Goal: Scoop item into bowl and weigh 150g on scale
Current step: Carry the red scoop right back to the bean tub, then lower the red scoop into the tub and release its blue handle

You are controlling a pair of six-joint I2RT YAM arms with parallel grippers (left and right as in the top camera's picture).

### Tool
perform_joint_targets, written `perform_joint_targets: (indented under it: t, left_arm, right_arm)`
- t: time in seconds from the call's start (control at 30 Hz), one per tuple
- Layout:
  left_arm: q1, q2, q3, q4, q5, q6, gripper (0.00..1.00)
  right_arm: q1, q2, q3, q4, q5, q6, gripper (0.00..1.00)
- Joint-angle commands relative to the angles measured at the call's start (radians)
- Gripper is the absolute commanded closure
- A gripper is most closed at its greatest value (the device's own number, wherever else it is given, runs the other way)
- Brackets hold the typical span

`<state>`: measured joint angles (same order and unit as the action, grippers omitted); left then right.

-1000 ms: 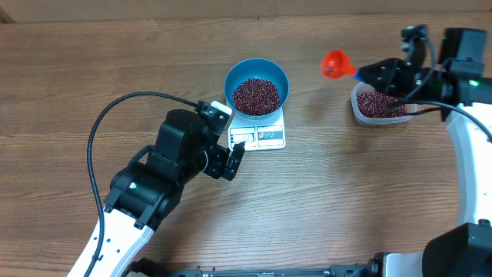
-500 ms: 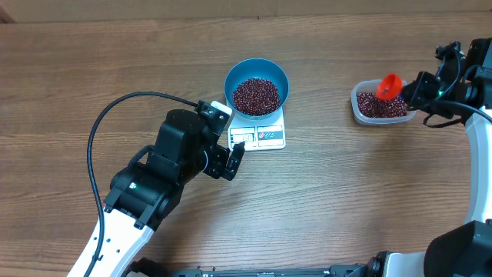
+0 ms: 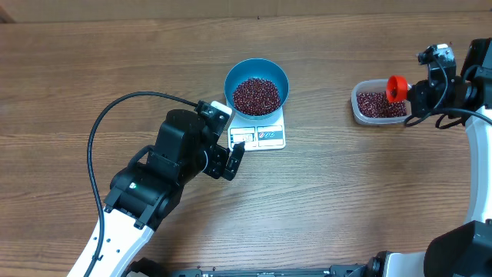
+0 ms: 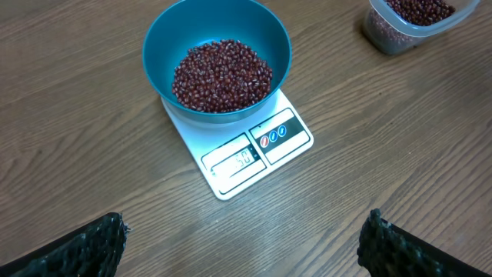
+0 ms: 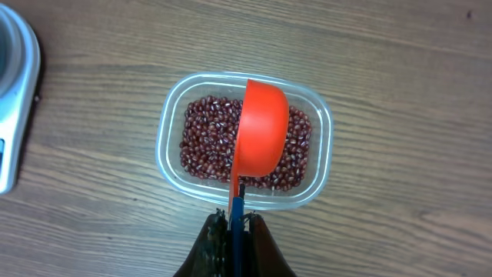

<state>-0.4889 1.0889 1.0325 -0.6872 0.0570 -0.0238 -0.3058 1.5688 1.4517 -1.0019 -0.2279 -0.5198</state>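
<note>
The blue bowl [image 3: 228, 85] stands on the white scale [image 3: 265, 137] and holds a heap of dark red-brown beans [image 3: 256, 95]. The left wrist view shows the same bowl [image 4: 157, 46], beans [image 4: 221, 75] and scale [image 4: 257, 154], whose display is lit. My left gripper [image 4: 244, 246] hovers open just short of the scale with nothing between its fingers. My right gripper [image 5: 236, 223] is shut on the blue handle of a red scoop [image 5: 261, 131]. The scoop is turned on edge over a clear tub [image 5: 171, 127] holding more beans [image 5: 204, 142].
The clear tub [image 3: 358, 104] sits at the far right of the wooden table, with the red scoop [image 3: 396, 88] and right gripper [image 3: 413, 92] at its right end. The left arm's black cable [image 3: 96, 131] loops over the table at the left.
My right gripper has carried the scoop rightward, from left of the tub to over its right side, and turned it on edge. The left arm has not moved.
</note>
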Motion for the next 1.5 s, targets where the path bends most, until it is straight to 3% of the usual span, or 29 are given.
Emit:
perform_joint_targets:
  t: [0.0,0.07,0.3,0.37,0.77,1.03,1.33,1.47]
  left_arm:
    - [0.005,0.004,-0.002,0.003,0.011,-0.01,0.0]
    - [0.005,0.004,-0.002,0.003,0.011,-0.01,0.01]
    - [0.005,0.004,-0.002,0.003,0.011,-0.01,0.01]
    - [0.005,0.004,-0.002,0.003,0.011,-0.01,0.0]
    - [0.005,0.004,-0.002,0.003,0.011,-0.01,0.0]
    - [0.005,0.004,-0.002,0.003,0.011,-0.01,0.0]
    - [0.005,0.004,-0.002,0.003,0.011,-0.01,0.01]
    - [0.005,0.004,-0.002,0.003,0.011,-0.01,0.01]
  right_arm:
    - [0.025,-0.026,0.023,0.008,0.003,-0.109,0.96]
    - [0.056,-0.024,0.023,0.008,0.022,-0.145,0.96]
    - [0.181,-0.007,0.021,0.013,0.357,-0.139,0.96]
    - [0.182,-0.007,0.021,0.015,0.362,-0.133,0.96]
    - [0.092,-0.004,0.005,0.027,0.08,0.459,0.96]
    - [0.069,-0.003,-0.105,0.112,0.068,0.89,0.96]
    - [0.069,-0.003,-0.186,0.156,0.069,1.097,0.96]
    - [0.069,-0.003,-0.258,0.235,0.069,1.105,0.96]
